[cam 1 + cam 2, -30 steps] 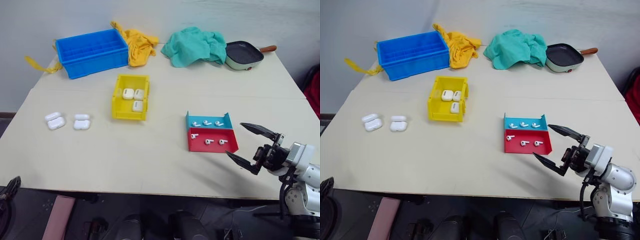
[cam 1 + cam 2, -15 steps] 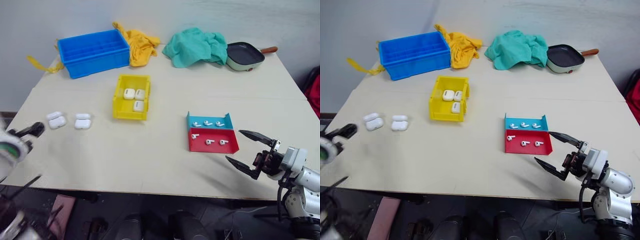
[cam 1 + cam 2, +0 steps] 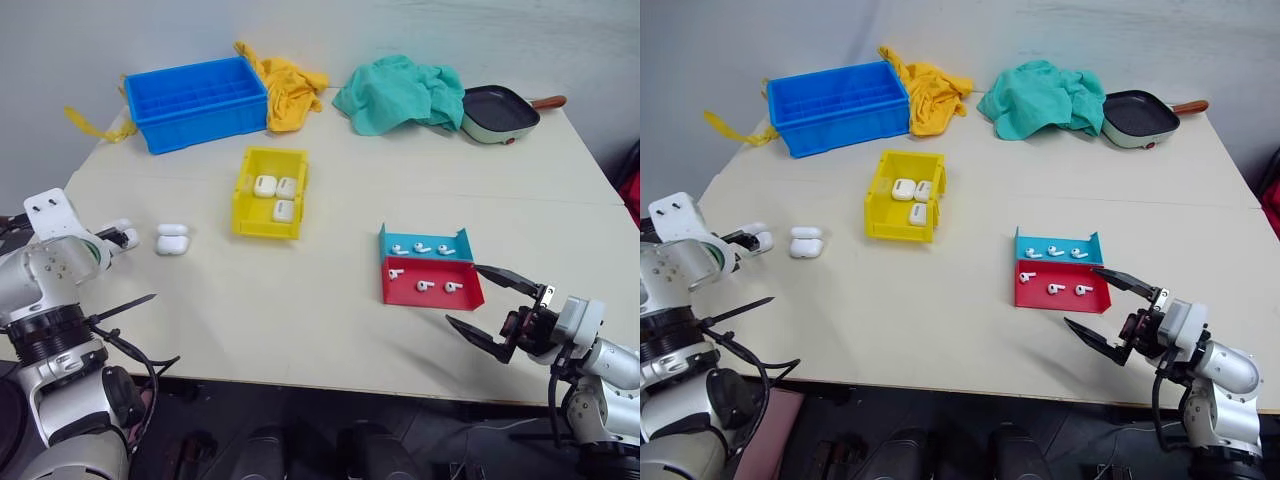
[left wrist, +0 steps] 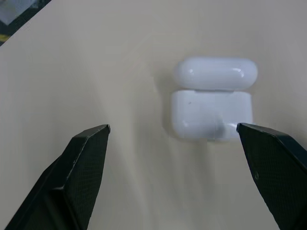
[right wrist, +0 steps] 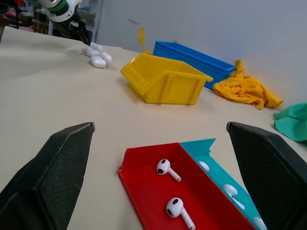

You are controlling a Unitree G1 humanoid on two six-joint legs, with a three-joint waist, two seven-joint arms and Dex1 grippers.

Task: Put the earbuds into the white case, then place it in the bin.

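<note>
Left jaws: the left gripper (image 4: 172, 139) hangs with its jaws spread wide and nothing between them, poised over the left edge of the desk (image 3: 300, 310).
Case under them: an open white case (image 4: 212, 98) lies flat on the desk, lid hinged back, in the gap ahead of the two black fingers (image 4: 79, 167); one finger sits just beside the case's corner, and I cannot tell whether it touches.
Second case: another open white case (image 3: 172, 239) lies a little further in on the desk, apart from the first.
Right jaws: the right gripper (image 3: 497, 312) is released too, jaws parted wide and empty, held above the near right edge of the desk.
Trays ahead of it: a shallow red tray (image 5: 158, 201) and a teal tray (image 3: 425, 240) sit side by side, touching, just in front of the right gripper.
Earbuds: three earbuds (image 3: 422, 286) lie loose in the red tray and three more (image 3: 420, 248) in the teal one.
Bin: the yellow bin (image 3: 250, 215) stands near the middle of the desk, well apart from both grippers, with three closed white cases (image 3: 277, 195) inside.
Back of the desk: a blue crate (image 3: 200, 100) at the far left, a yellow cloth (image 3: 290, 85) bunched against it, a green cloth (image 3: 400, 95) in a heap, and a small dark pan (image 3: 500, 110) with a wooden handle beside that.
</note>
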